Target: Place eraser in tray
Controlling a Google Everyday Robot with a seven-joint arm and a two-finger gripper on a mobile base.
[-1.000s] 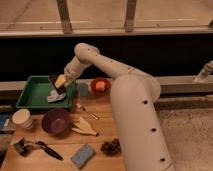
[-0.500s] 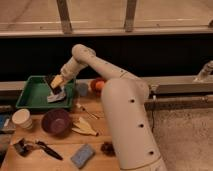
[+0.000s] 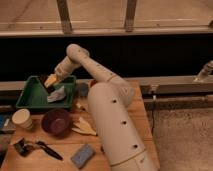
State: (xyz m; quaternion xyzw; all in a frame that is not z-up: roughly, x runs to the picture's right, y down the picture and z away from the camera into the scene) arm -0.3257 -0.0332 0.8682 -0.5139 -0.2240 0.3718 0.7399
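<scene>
1. The robot's arm reaches across the wooden desk [image 3: 120, 90] and its gripper [image 3: 50, 81] hangs over the far inner part of the green tray [image 3: 30, 97], low enough that a drop would likely land inside the rim.

2. Whether the fingers are clenched or released cannot be told from this view. A dark patch at the gripper tip may be the eraser [image 3: 44, 79], in which case it is over the tray but not yet clearly lying in it.

3. A pale grey crumpled object [image 3: 56, 95] already lies on the tray floor, just below the gripper; a drop beside it looks more sensible than one on top.

4. In front of the tray stand a paper cup [image 3: 22, 119] and a dark purple bowl [image 3: 55, 121]. A black-handled tool [image 3: 37, 147] and a blue-grey sponge [image 3: 82, 155] lie at the near edge, well apart from the tray.

5. Behind the desk runs a dark band of wall under a long rail, with a speckled floor to the right.
</scene>
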